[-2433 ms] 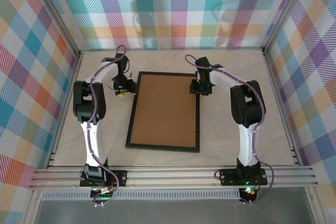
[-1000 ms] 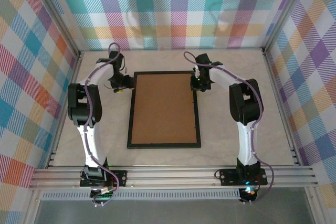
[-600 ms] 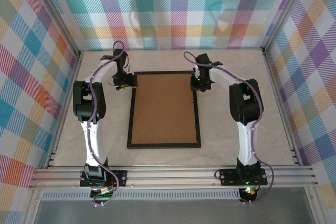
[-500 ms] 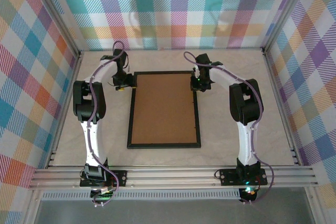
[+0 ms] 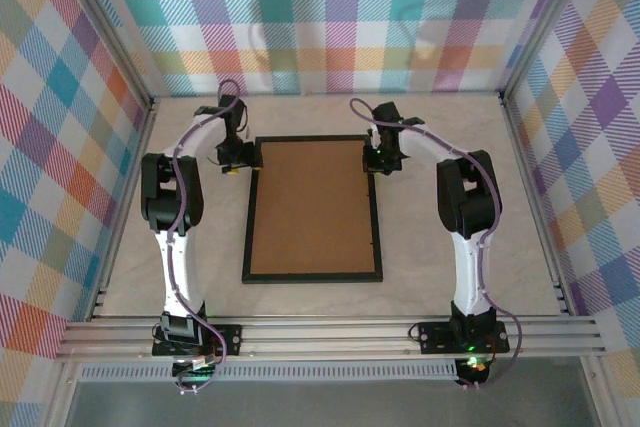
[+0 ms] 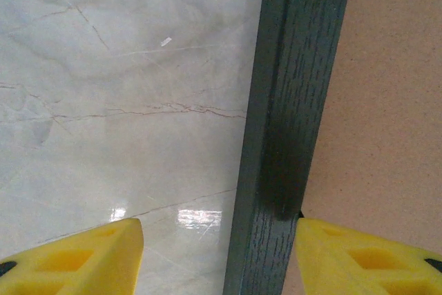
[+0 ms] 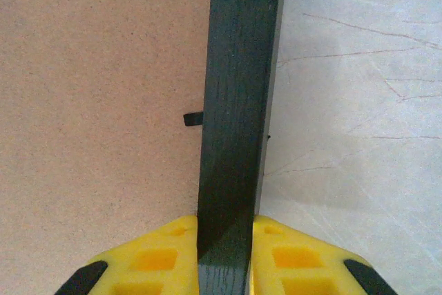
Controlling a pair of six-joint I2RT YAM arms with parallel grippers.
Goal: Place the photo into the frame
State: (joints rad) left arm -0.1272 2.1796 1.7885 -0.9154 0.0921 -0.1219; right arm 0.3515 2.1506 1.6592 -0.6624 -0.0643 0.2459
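The black frame (image 5: 248, 217) lies flat on the table with its brown back (image 5: 312, 207) facing up. My left gripper (image 5: 240, 157) is open at the frame's far left corner. It straddles the left rail (image 6: 290, 101): one yellow finger (image 6: 359, 253) sits at the rail's inner edge over the brown board, the other (image 6: 76, 260) stands well apart over the marble. My right gripper (image 5: 378, 159) is shut on the right rail (image 7: 238, 67) near the far right corner, with both yellow pads (image 7: 162, 253) pressed to its sides. The photo is hidden.
The pale marble tabletop (image 5: 450, 147) is bare on both sides of the frame. Checked walls (image 5: 320, 17) close in the back and sides. A small black tab (image 7: 193, 119) sticks out from the right rail onto the brown back.
The frame, skewed at first, now lies straight. Over the last second my left gripper moved in to the frame's far left corner. The right gripper has stayed put on its rail.
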